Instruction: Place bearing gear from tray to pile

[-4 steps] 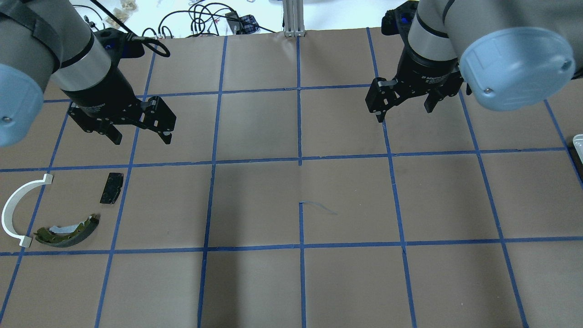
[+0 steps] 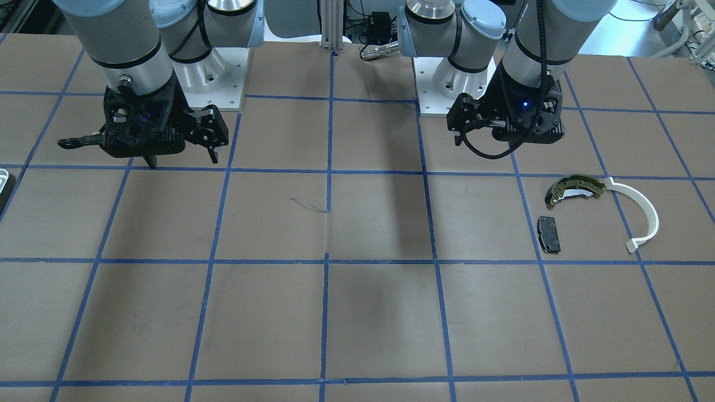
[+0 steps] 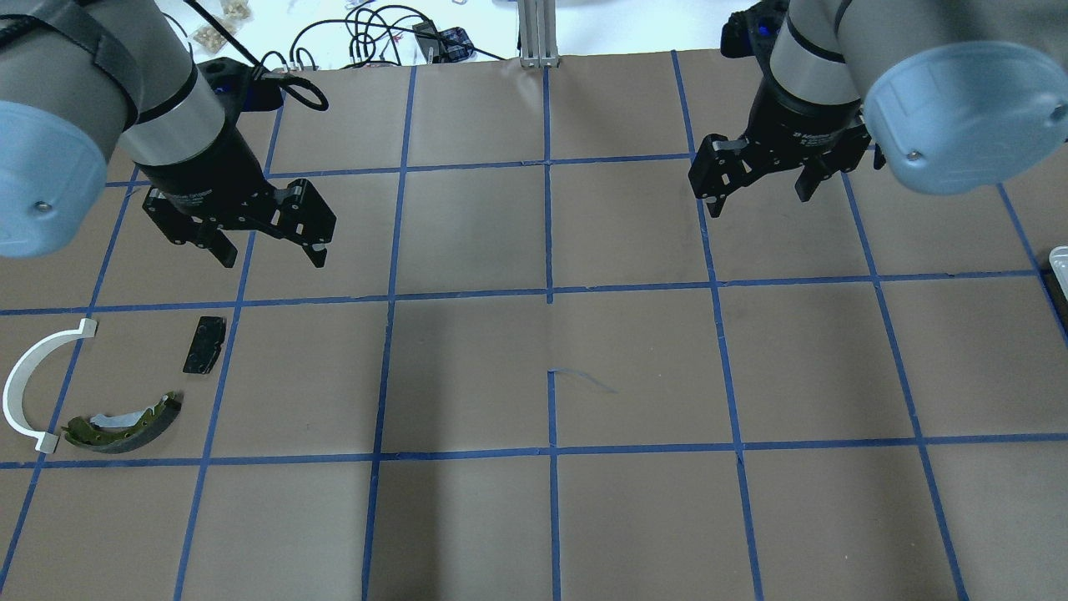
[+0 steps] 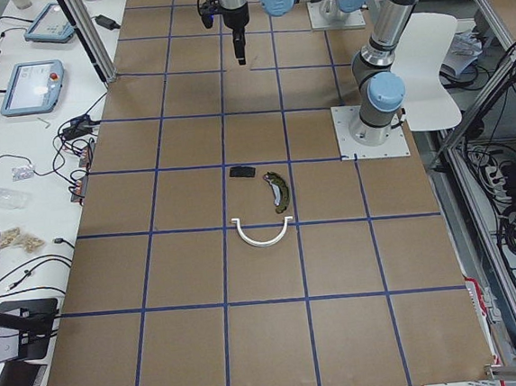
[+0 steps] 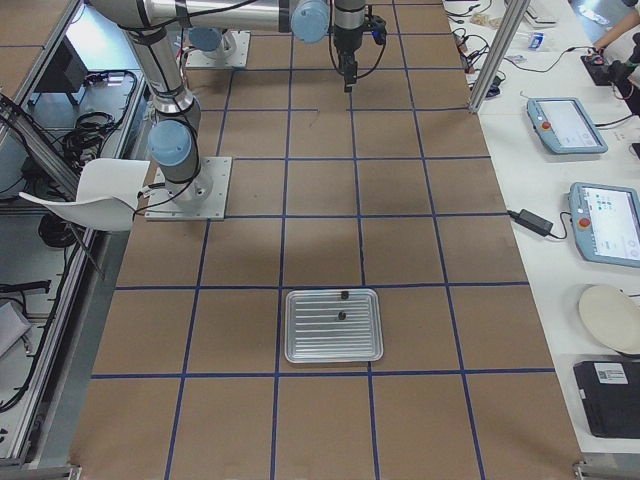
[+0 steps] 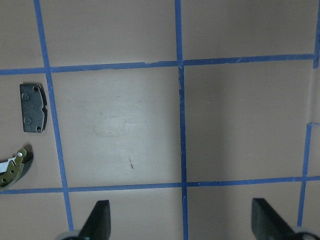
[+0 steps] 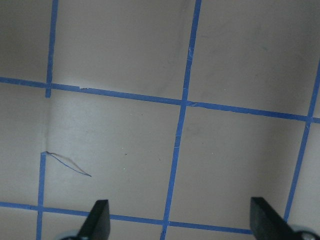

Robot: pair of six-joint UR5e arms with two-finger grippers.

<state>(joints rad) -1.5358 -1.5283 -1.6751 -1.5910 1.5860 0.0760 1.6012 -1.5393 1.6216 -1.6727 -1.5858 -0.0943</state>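
Observation:
The tray [image 5: 333,326] is a silver ribbed pan on the table's right end; only its rim [image 3: 1060,260] shows in the overhead view. Two small dark parts [image 5: 342,305] lie in it, too small to tell which is the bearing gear. The pile sits at the left: an olive brake shoe [image 3: 125,421], a white arc [image 3: 29,386] and a black pad [image 3: 204,344]. My left gripper [image 3: 271,257] hovers open just beyond the pad, holding nothing. Far from the tray, my right gripper [image 3: 759,202] hangs open and holds nothing. Each wrist view shows spread fingertips [image 6: 97,222] [image 7: 97,222] over the table, with the pad and part of the brake shoe at the left one's edge.
Blue tape lines divide the brown table [image 3: 551,501] into squares, with a loose tape curl [image 3: 584,380] near the centre. Cables and tablets [image 4: 32,86] lie on the white bench beyond the far edge. A white chair [image 5: 95,195] stands behind the robot bases.
The right gripper has shifted to the right and slightly farther from the camera. The left gripper has crept a little right and nearer. Both stay open, and the pile has not moved.

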